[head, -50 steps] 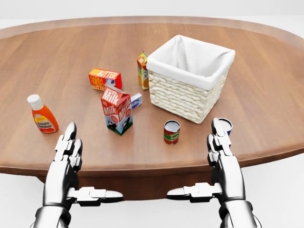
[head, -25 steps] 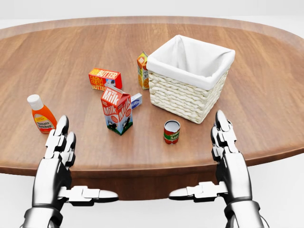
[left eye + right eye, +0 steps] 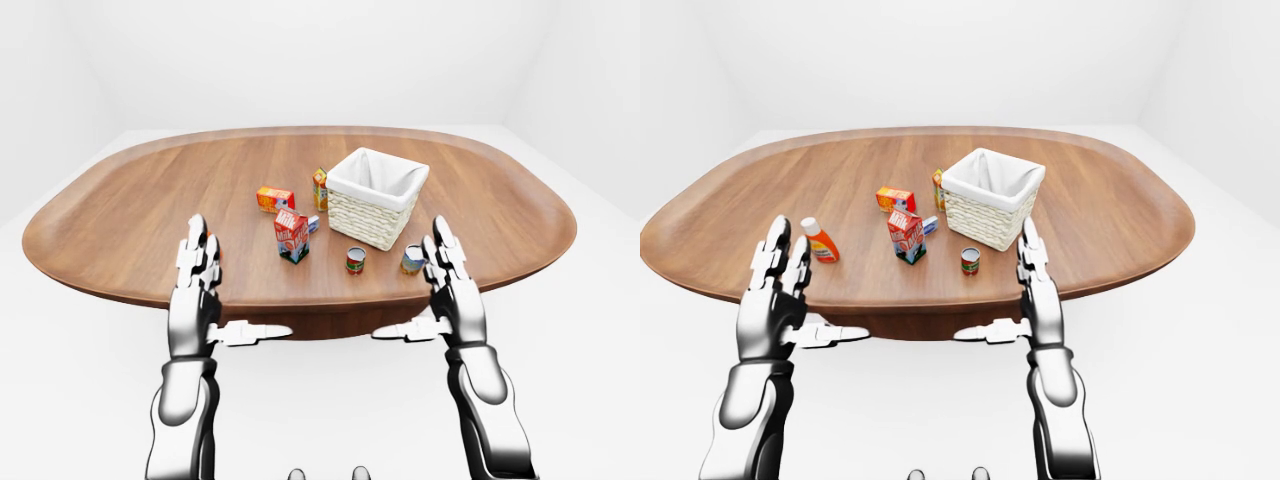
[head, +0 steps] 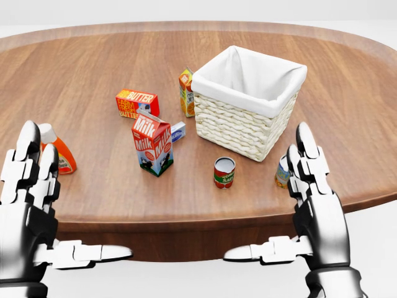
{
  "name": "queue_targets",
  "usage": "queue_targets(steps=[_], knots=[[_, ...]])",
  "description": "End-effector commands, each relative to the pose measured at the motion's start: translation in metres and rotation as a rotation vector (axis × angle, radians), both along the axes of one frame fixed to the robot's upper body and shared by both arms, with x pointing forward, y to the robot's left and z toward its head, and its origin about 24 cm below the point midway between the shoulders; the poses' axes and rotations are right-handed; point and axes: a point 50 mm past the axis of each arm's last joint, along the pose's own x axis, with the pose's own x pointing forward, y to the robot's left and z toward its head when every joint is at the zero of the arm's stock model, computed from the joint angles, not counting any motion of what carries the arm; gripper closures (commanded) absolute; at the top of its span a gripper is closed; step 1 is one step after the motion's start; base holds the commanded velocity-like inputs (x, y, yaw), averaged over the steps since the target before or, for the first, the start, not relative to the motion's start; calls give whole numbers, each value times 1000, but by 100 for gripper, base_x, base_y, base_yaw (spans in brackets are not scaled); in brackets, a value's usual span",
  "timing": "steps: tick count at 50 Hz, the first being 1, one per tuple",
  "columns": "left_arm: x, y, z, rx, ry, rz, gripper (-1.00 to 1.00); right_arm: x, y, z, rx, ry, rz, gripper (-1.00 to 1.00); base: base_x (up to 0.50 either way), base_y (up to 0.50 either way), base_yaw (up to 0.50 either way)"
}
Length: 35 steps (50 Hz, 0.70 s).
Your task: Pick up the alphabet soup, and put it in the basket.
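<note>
The alphabet soup (image 4: 282, 172) is a small can with a blue rim and pale label, standing on the table just right of the basket's near corner; my right hand's fingers (image 4: 308, 162) partly hide it. It shows better in the left-eye view (image 3: 412, 260). The basket (image 4: 236, 121) is woven, white-lined and empty, at centre right. My right hand (image 4: 313, 202) is open, fingers up, thumb pointing left, beside the can and not touching it. My left hand (image 4: 28, 205) is open at the lower left, over the table's near edge.
A red tomato can (image 4: 224, 172) stands left of the soup. A milk carton (image 4: 152, 143), butter box (image 4: 137, 103), orange juice carton (image 4: 186, 92) and small blue-white box (image 4: 178, 131) stand left of the basket. A ketchup bottle (image 4: 59, 151) is behind my left fingers.
Both hands have risen in the view and spread outward, the left hand far to the left. The soup can, hidden half a second ago, now shows left of my right fingers.
</note>
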Motion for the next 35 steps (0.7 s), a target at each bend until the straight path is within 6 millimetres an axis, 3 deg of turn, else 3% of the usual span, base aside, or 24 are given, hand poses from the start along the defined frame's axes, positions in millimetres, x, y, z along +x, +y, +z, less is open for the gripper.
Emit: queue_targets(steps=[1,10,35], knots=[[-7,3,12,-3,-47,14,-100,-8,1,15,-10,-65,6,-100,0,0,0],[-6,1,9,1,-46,9,-100,-9,3,15,-19,-72,18,-100,0,-5,0],[-9,-1,10,0,-51,-4,-100,-12,10,11,-63,-78,47,-100,0,-50,0]])
